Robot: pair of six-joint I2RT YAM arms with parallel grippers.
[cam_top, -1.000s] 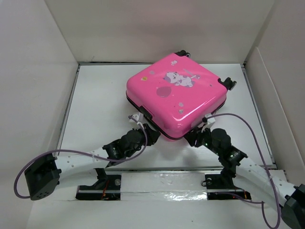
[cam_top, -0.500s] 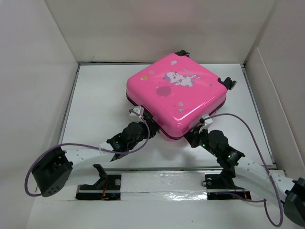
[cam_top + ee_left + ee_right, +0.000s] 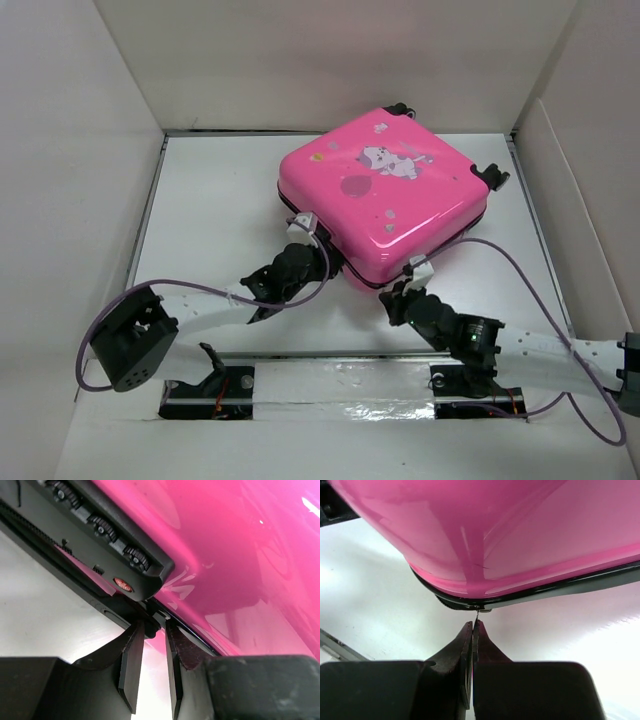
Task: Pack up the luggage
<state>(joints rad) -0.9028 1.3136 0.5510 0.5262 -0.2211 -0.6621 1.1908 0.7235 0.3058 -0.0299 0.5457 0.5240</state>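
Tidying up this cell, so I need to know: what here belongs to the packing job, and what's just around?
Job: luggage, its combination lock, left gripper, right gripper.
Just around: table, purple cable, white walls.

Luggage (image 3: 385,205) on table (image 3: 200,220), toward far right.

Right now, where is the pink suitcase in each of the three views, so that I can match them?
Top external: the pink suitcase lies closed, from the centre to the upper right.
Left wrist: the pink suitcase fills the upper right, seen from very near.
Right wrist: the pink suitcase fills the top of the picture.
Shared landmark: the black zipper seam along its edge.
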